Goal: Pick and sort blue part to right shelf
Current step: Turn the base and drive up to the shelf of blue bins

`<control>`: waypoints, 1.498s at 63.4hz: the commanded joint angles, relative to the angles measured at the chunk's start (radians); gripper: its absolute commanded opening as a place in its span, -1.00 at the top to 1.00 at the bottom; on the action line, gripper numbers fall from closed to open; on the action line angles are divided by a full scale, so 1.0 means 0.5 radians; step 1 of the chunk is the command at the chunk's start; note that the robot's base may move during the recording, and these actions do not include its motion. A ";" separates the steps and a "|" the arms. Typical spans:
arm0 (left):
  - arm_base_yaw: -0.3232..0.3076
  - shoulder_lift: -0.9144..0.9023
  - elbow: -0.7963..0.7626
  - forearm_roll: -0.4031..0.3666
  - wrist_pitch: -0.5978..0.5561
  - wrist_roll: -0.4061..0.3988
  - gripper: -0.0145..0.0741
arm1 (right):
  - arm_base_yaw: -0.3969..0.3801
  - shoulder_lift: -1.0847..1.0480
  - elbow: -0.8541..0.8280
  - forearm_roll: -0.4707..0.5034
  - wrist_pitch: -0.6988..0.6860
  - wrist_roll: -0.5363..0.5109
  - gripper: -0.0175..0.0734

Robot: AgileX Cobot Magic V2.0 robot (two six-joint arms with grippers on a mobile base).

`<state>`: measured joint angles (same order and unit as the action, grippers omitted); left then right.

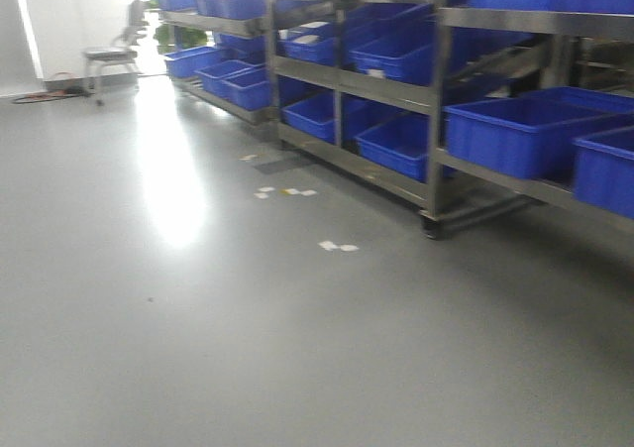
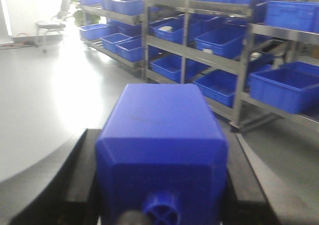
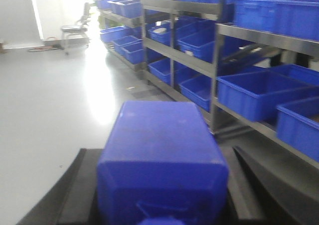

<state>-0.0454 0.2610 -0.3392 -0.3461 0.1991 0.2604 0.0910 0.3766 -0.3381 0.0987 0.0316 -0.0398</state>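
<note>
Gripping the blue part by its flanks, the left claw is pinching it tight, the capped neck pointing to 6 o'clock. The right claw is clamping a second blue part the same way. The shelf, carrying blue bins, is standing at 2 o'clock over grey floor.

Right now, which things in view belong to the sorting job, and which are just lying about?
Job: left arm's blue part; right arm's blue part; right shelf; blue bins.
Lying about: chair; paper scraps; cable.
</note>
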 commanded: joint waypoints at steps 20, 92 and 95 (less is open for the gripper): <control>0.003 0.013 -0.058 -0.011 -0.177 -0.008 -0.20 | -0.010 0.014 -0.060 0.003 -0.180 -0.015 -0.12; 0.003 0.013 -0.058 -0.011 -0.177 -0.008 -0.20 | -0.010 0.014 -0.060 0.003 -0.180 -0.015 -0.12; 0.003 0.013 -0.058 -0.011 -0.177 -0.008 -0.20 | -0.010 0.014 -0.060 0.003 -0.180 -0.015 -0.12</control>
<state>-0.0454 0.2610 -0.3392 -0.3461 0.1991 0.2604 0.0910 0.3766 -0.3381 0.0987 0.0316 -0.0398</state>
